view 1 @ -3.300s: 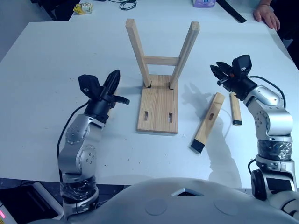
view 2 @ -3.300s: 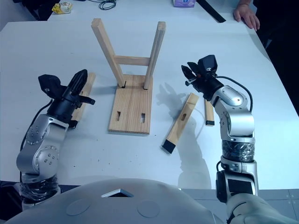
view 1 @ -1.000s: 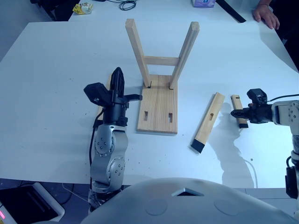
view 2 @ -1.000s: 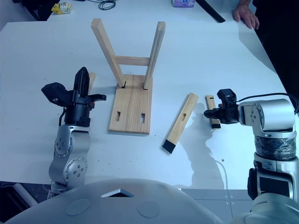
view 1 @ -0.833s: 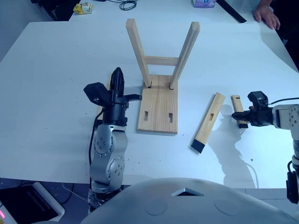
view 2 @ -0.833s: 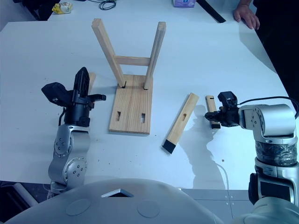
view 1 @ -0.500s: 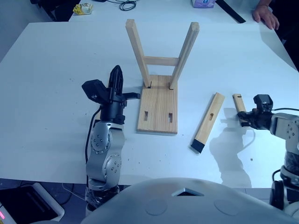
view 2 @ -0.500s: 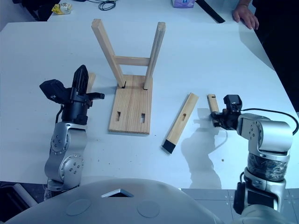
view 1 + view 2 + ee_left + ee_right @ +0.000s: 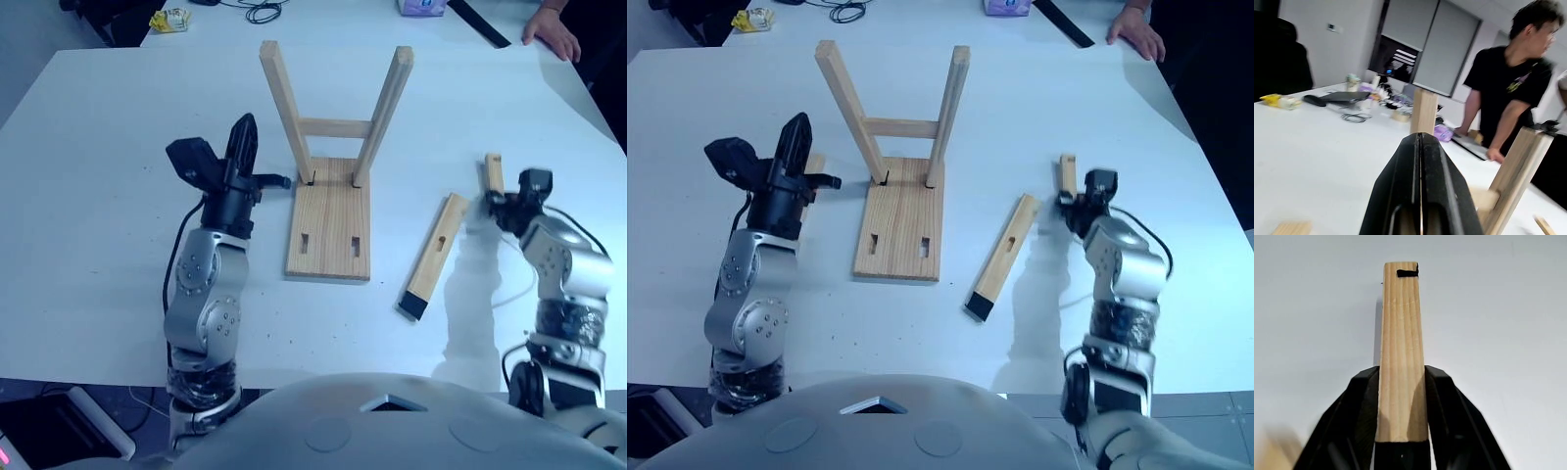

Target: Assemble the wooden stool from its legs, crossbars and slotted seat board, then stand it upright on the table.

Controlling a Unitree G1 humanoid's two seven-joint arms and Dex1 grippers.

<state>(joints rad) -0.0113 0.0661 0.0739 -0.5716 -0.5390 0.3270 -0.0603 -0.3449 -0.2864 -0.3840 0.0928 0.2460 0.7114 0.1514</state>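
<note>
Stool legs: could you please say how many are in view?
3: left upright leg and right upright leg stand slotted in the seat board; a loose leg lies flat to its right. A wooden piece mostly hidden behind the left arm may be a fourth.

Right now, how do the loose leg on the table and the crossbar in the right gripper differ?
The leg is longer and wider; the crossbar short and slim. The leg lies free on the table; the crossbar is clamped between the fingers of the right gripper. The leg has a slot and black end; the crossbar a black end and a small black mark. Both pale wood.
</note>
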